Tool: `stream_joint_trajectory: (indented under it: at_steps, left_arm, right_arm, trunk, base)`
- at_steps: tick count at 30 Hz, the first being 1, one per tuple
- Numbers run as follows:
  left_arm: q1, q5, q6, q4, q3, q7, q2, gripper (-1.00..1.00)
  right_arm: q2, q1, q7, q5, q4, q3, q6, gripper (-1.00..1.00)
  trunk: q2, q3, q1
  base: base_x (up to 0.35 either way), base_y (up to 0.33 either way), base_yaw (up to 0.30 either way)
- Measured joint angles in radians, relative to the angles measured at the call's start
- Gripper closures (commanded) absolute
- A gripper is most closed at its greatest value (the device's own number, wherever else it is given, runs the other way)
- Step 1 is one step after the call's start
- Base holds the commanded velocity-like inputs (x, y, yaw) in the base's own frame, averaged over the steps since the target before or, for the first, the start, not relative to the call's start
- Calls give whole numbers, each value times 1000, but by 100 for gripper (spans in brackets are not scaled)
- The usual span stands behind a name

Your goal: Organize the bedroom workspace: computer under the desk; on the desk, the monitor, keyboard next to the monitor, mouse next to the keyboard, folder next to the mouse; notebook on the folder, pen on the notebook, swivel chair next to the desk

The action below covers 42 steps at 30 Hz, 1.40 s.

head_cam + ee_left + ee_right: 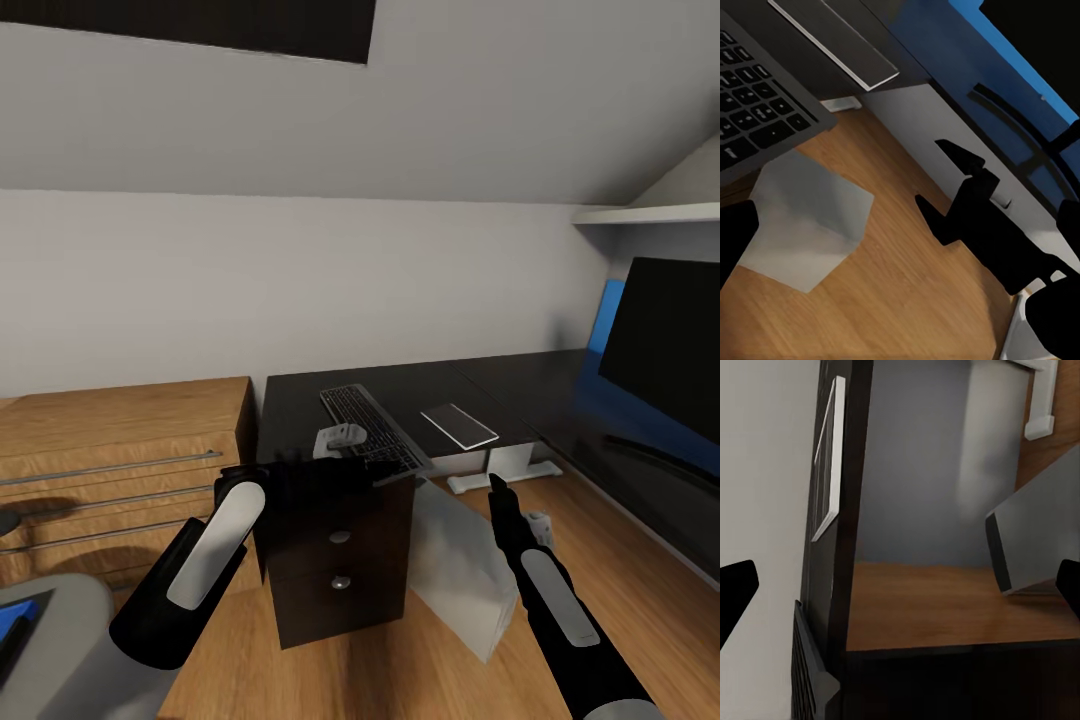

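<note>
A long black L-shaped bench (400, 385) stands against a pale wall, its drawer unit with round silver knobs at the near end; the black keyboard (373, 428) lies on top, its front corner jutting past the bench edge; a flat dark slab with a pale rim (459, 425) lies just beside it, apart from it; the monitor (665, 345) stands on the bench's right wing, dark screen facing in, a strip of blue behind it; under the bench, on the wooden floor, the light-grey computer (460, 575) stands tilted, open floor around it; a wooden chest with bar handles (120, 470) sits to the left of the bench; the left hand (300, 470) hovers at the drawer unit's top edge — its fingers look dark against dark, so I cannot tell their spread; the right hand (945, 187) hangs over bare floor beside the computer, fingers parted, holding nothing.
</note>
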Motion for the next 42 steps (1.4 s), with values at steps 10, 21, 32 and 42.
stream_joint_trajectory:
  at_steps: [10,21,32,42]
  left_arm:
    - [0,0,0,1,-1,0,0,-100]
    - [0,0,0,0,-1,0,0,-100]
    - [0,-1,0,0,0,0,0,-100]
    - [0,0,0,1,0,0,0,-100]
  right_arm:
    - [0,0,5,3,-1,0,-1,-100]
    - [-1,0,6,4,-1,0,0,-100]
    - [-2,0,7,6,-2,0,0,-100]
    - [0,0,9,4,-2,1,1,-100]
  trunk:
    - [0,0,0]
    - [0,0,0]
    - [63,28,-34]
    - [133,59,-73]
  base:
    - [0,0,0]
    - [0,0,0]
    - [0,0,0]
    - [0,0,0]
